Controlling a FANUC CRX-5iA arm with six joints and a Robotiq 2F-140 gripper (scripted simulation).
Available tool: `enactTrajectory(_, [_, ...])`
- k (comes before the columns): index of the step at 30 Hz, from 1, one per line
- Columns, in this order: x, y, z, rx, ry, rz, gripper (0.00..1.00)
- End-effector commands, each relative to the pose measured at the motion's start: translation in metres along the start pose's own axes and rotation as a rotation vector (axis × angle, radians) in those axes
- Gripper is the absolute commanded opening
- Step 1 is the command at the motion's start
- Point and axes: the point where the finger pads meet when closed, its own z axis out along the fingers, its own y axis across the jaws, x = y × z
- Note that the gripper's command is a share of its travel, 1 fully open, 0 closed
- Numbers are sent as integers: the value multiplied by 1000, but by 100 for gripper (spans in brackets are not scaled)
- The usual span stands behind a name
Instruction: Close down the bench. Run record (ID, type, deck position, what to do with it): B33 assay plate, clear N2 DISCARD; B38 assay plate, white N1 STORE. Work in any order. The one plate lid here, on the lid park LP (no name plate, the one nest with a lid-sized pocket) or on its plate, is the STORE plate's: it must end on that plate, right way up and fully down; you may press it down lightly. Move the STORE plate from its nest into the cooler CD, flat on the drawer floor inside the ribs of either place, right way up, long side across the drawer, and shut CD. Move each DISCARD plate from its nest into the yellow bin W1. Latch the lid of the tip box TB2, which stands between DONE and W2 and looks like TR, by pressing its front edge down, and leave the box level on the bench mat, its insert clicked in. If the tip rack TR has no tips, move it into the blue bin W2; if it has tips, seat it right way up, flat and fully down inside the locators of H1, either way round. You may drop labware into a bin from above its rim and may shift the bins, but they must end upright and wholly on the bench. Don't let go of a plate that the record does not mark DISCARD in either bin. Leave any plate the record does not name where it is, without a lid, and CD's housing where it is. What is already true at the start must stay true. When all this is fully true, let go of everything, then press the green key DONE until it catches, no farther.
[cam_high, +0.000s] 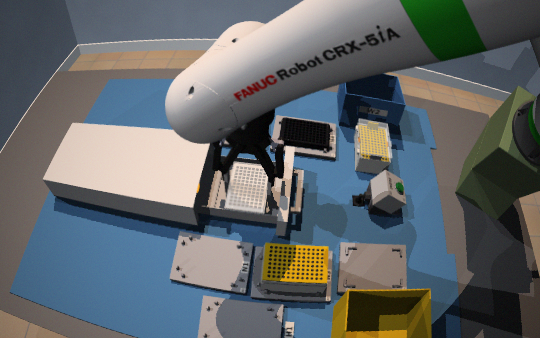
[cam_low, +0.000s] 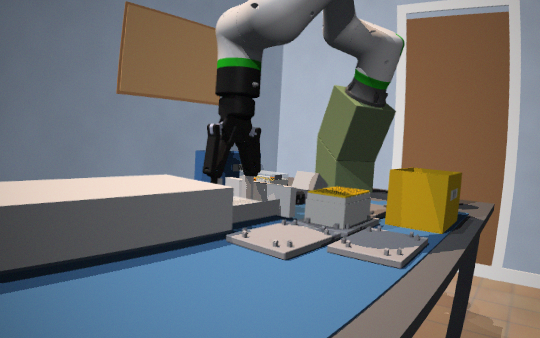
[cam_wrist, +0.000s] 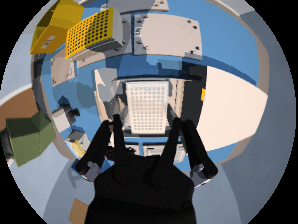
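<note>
The end effector (cam_high: 248, 176) is open above the white plate (cam_high: 246, 187), inside the open cooler drawer (cam_high: 292, 196). The yellow tip rack (cam_high: 296, 263) stands in front of it, on the tabletop (cam_high: 100, 270).

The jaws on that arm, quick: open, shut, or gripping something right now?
Gripper: open above the white plate, which sits in the open cooler drawer.
</note>
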Motion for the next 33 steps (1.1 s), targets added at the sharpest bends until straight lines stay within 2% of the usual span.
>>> enactTrajectory(1, [0,0,1,0,0,0,0])
enactTrajectory(33, [0,3,6,0,0,0,0])
